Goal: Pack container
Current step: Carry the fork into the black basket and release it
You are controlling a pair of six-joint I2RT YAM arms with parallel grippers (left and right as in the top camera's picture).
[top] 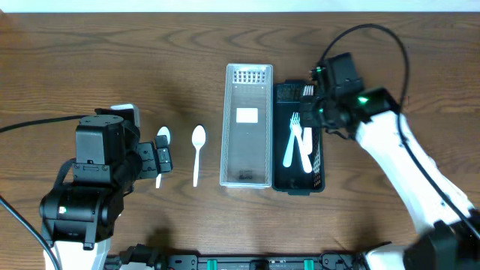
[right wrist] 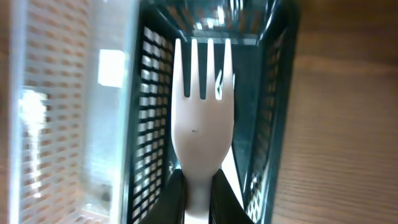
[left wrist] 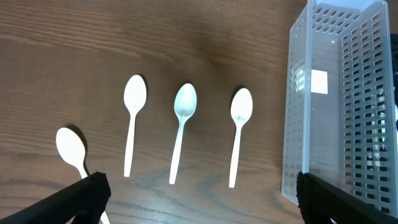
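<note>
My right gripper (top: 318,96) (right wrist: 199,194) is shut on the handle of a white plastic fork (right wrist: 202,118), tines pointing away, held over the far end of the black slotted container (top: 280,97) (right wrist: 273,112). Two more white forks (top: 298,142) lie inside that container. A clear slotted container (top: 247,124) (left wrist: 348,106) stands beside it on the left. White plastic spoons (left wrist: 182,127) lie in a row on the table; two show in the overhead view (top: 198,152). My left gripper (top: 159,159) (left wrist: 199,196) is open and empty above the spoons.
The wooden table (top: 90,60) carries the two containers side by side at centre. The left arm's body (top: 94,180) covers part of the spoon row in the overhead view. A black cable (top: 375,34) loops over the right arm.
</note>
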